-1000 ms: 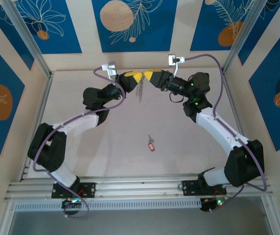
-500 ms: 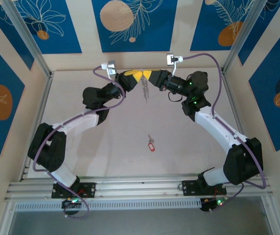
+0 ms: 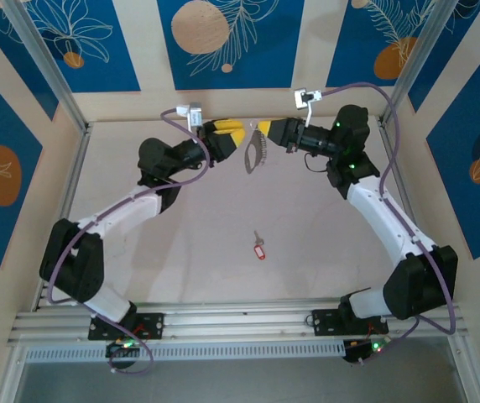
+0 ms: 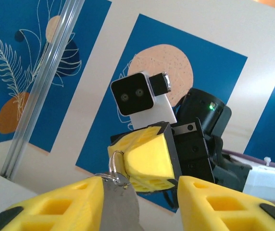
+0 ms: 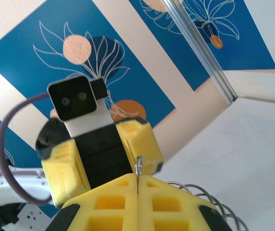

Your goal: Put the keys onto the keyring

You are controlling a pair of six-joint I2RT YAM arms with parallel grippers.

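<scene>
In the top view, the keyring (image 3: 253,155) hangs in the air at 12 o'clock over the counter (image 3: 181,227), between the two arms. The right jaws are shut tight on its top edge, likely to hold the loop steady. The left jaws, at 9 o'clock from the loop, are apart and grip nothing. The keys (image 3: 259,245) lie alone on the counter at 6 o'clock from the loop, well apart from it, so they are not yet on.

In the left wrist view, the left jaws stand wide at the bottom. Across from them, the yellow pads (image 4: 144,156) of the right jaws pinch the thin silver loop. A blurry grey piece (image 4: 119,209) hangs under it.

In the right wrist view, the right jaws press together at 6 o'clock, and the loop's thin edge pokes up between them. Small pale curls (image 5: 209,197) show at 4 o'clock.

No words can be read anywhere. The blue pictures (image 3: 223,34) show just leaves and dots.
</scene>
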